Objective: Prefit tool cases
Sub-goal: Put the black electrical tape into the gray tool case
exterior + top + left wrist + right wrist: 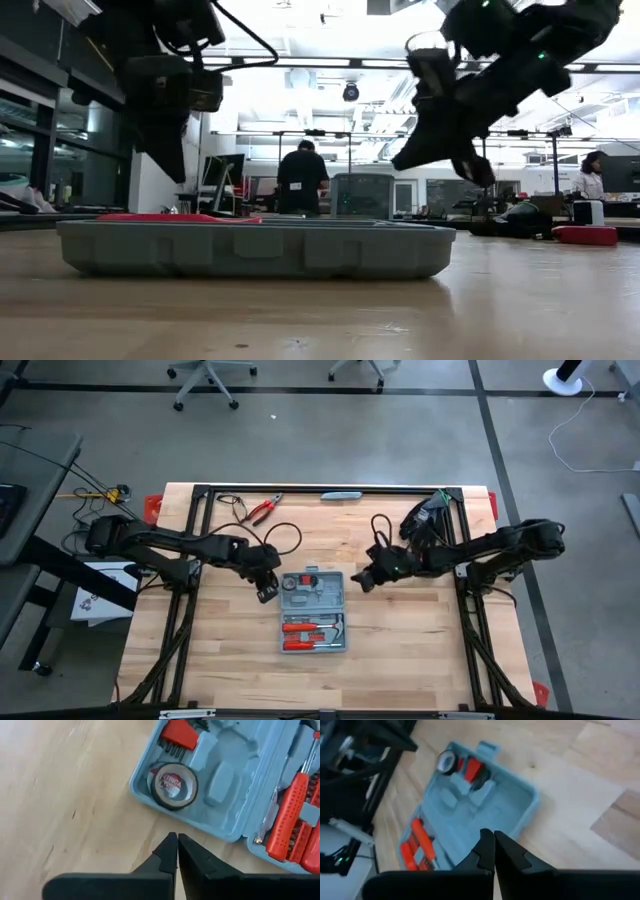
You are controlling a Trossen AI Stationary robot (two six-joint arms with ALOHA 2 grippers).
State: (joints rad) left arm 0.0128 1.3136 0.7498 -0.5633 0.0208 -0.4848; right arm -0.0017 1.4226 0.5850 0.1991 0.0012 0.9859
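We find the tool case (pixel 314 611) lying open and flat near the middle of the table (pixel 420 660). Its moulded tray is partly filled: a roll of tape (pixel 173 785) sits in a corner slot, and red-handled tools (pixel 303 633) lie in the half nearer the table's front. Several slots look bare to us, and red-handled pliers (pixel 263 510) lie loose well apart, near the back edge. We judge the fitting under way, not finished.

The left gripper (pixel 266 588) hangs just beside the case's left edge, fingers pressed together, holding nothing. The right gripper (pixel 366 578) hovers off the case's right back corner, likewise closed and empty. Neither touches the case.
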